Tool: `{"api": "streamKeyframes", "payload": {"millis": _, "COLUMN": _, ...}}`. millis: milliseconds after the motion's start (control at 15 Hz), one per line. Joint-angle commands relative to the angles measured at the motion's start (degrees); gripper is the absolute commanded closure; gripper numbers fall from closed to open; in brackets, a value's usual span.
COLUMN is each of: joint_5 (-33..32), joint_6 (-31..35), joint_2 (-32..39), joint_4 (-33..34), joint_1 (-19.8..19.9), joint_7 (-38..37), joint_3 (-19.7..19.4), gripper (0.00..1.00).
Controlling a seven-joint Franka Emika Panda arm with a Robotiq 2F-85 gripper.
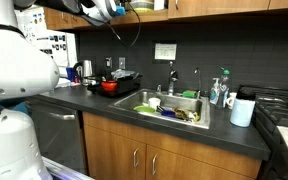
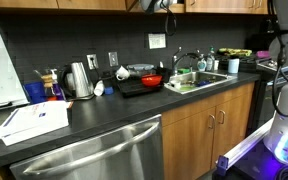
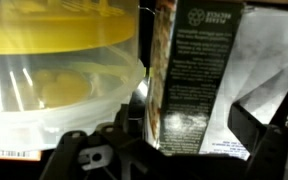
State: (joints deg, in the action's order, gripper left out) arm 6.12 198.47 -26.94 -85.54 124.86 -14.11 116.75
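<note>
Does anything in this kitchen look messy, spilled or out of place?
Only the sink stands out: it has a few dishes lying in it. No spill shows on the dark counter, and nothing looks tipped or broken.

In the wrist view, a tub (image 3: pixel 54 80) sits left of a packet (image 3: pixel 199 80), just beside it. The tool (image 3: pixel 169 150) is in front of both. In an exterior view, the sink (image 1: pixel 144 100) is set in the bench (image 1: pixel 94 108). A bowl (image 1: pixel 109 86) stands left of it and a cup (image 1: pixel 242 111) right of it.
</note>
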Motion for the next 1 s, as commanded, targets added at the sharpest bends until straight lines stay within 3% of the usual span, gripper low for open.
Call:
{"api": "streamKeyframes", "payload": {"millis": 0, "joint_5": 1.21, "joint_6": 0.02, "joint_2": -2.46, "joint_4": 2.57, "joint_1": 3.56, "joint_7": -0.93, "joint_3": -0.99, "gripper": 0.00}}
{"api": "streamKeyframes", "payload": {"millis": 467, "joint_5": 1.81, "joint_6": 0.18, "joint_2": -2.10, "joint_4": 1.28, "joint_1": 2.96, "joint_7": -0.93, "joint_3": -2.30, "gripper": 0.00}}
{"api": "streamKeyframes", "payload": {"millis": 933, "joint_5": -0.54, "joint_6": 0.26, "joint_2": 1.81, "joint_4": -0.75, "joint_1": 0.67, "joint_7": -0.48, "joint_3": -0.03, "gripper": 0.00}}
